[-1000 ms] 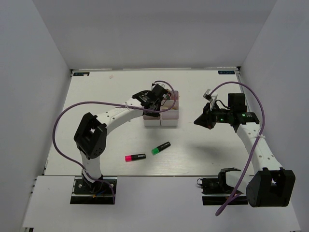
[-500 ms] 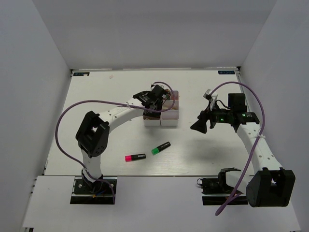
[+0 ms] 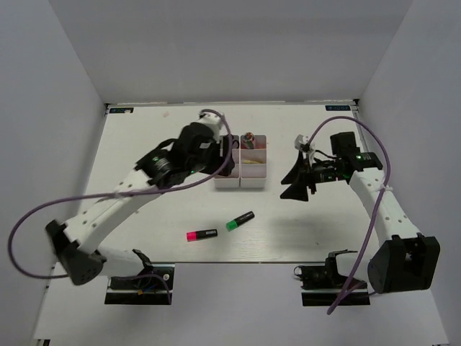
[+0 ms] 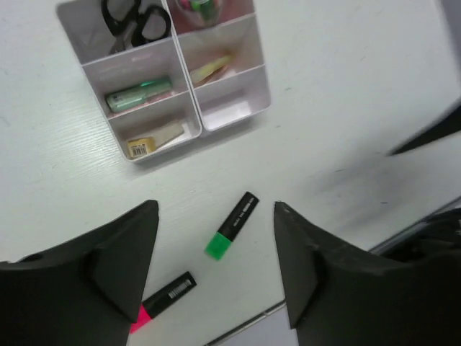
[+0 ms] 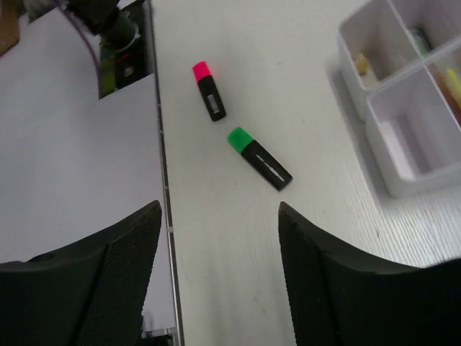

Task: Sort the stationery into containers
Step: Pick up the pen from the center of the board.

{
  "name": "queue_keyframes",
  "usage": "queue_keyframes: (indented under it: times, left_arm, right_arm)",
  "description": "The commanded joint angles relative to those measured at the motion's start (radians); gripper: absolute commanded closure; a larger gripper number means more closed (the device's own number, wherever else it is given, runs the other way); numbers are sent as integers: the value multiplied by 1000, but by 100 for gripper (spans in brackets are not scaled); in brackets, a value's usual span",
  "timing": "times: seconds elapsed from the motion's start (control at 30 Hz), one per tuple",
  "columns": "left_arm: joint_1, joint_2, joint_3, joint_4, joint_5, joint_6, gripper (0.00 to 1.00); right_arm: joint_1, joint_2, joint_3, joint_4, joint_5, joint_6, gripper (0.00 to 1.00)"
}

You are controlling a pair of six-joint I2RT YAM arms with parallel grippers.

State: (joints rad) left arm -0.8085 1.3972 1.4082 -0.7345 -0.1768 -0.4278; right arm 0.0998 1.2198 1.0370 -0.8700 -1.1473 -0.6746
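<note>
From above, the bin block (image 3: pixel 241 173) sits mid-table, with the pink highlighter (image 3: pixel 202 235) and green highlighter (image 3: pixel 240 220) loose on the table at its 6 o'clock. The left gripper (image 3: pixel 223 156) hangs at its 9 o'clock edge, and the right gripper (image 3: pixel 294 180) is apart at 3 o'clock.

Left wrist: jaws wide apart, empty. The scissors (image 4: pixel 133 18) lie in a bin at 11 o'clock.

Right wrist: jaws wide apart, empty. The bins are at 2 o'clock.

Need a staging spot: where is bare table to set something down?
Bare: the far strip of table behind the bins, and the near stretch between green highlighter and right arm's base. Crowded: the bins' left side under the left arm, and beside the pink highlighter.
</note>
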Motion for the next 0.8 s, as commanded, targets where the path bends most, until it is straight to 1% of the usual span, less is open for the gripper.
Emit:
queue_keyframes:
  times: [0.0,0.03,0.07,0.1,0.13,0.17,0.2,0.23,0.27,0.3,0.33,0.37,0.4,0.43,0.47,0.53,0.57,0.63,0.67,0.73,0.77]
  left_arm:
    - [3,-153,5,-119,-18,7,23]
    - [9,-193,-3,-168,-41,29,11]
    - [37,-226,-15,-189,-85,50,8]
    - [70,-266,-53,-221,-87,64,6]
    - [89,-282,-102,-242,-86,69,2]
    - [104,-302,-129,-241,-69,98,0]
    - [156,-340,-194,-235,-46,104,0]
    - [175,-349,-246,-236,-14,103,0]
    - [192,-357,-300,-235,8,101,0]
    - [227,-369,-323,-221,43,101,0]
    - [265,-377,-348,-212,66,97,0]
    - [303,-389,-410,-200,86,98,0]
    - [324,-395,-434,-172,105,104,0]
    - [362,-408,-486,-154,150,116,0]
    - [423,-411,-495,-137,195,121,0]
    - [474,-420,-541,-128,218,138,0]
    - [482,-428,-552,-114,206,141,0]
    - [485,-463,-590,-91,203,144,0]
    - [482,-472,-597,-82,198,143,0]
    - [483,-507,-629,-71,159,143,0]
    - [483,-520,-649,-59,143,146,0]
  right_arm:
    - [104,18,55,-172,-2,-267,29]
    - [124,20,51,-166,21,-293,26]
    - [197,24,32,-156,122,-363,24]
    - [224,36,29,-129,154,-381,24]
    - [245,44,25,-118,187,-434,24]
    - [292,72,28,-129,243,-472,24]
    - [342,104,26,-120,311,-500,26]
    - [392,122,21,-104,345,-540,27]
    - [414,156,15,-65,474,-558,30]
    - [492,190,3,-46,516,-568,32]
    - [514,219,-6,-26,585,-595,34]
    - [534,231,-9,17,610,-608,36]
    - [552,256,-9,22,670,-617,39]
    - [608,280,4,54,693,-614,41]
    - [651,306,12,65,699,-587,42]
    - [682,316,18,147,741,-556,42]
    - [719,331,18,173,770,-527,41]
    - [739,345,21,253,791,-479,39]
    - [770,372,32,264,814,-470,37]
    - [799,405,67,250,822,-441,37]
    - [811,443,87,247,837,-434,36]
